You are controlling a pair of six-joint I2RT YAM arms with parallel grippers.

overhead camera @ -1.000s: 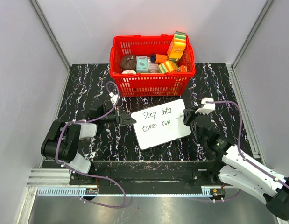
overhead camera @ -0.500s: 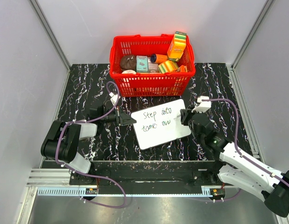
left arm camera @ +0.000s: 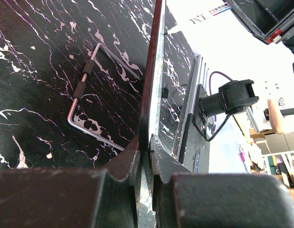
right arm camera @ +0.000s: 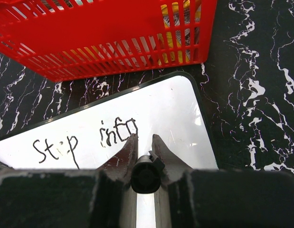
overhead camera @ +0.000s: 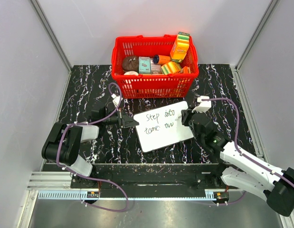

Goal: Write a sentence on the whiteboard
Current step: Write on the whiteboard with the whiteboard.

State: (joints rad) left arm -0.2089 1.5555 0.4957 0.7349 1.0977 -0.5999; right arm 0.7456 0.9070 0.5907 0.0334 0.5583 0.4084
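The whiteboard (overhead camera: pixel 168 135), thin, white and round-cornered, stands tilted on the black marbled counter (overhead camera: pixel 90 90) before the red plastic basket (overhead camera: pixel 154 85), its left edge pinched by the left end effector (overhead camera: pixel 134 122). The right end effector (overhead camera: pixel 185 117), clamped on a black marker (right arm camera: pixel 146 176), should press lightly with steady strokes. The black handwritten sentence (overhead camera: pixel 159 121) reads "Step into", then roughly "tomo ow".

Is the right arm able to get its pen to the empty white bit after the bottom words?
Probably yes. The right gripper holds the marker just over the whiteboard at its right end, nothing lies on that bare patch, and the left gripper pinches only the opposite edge.
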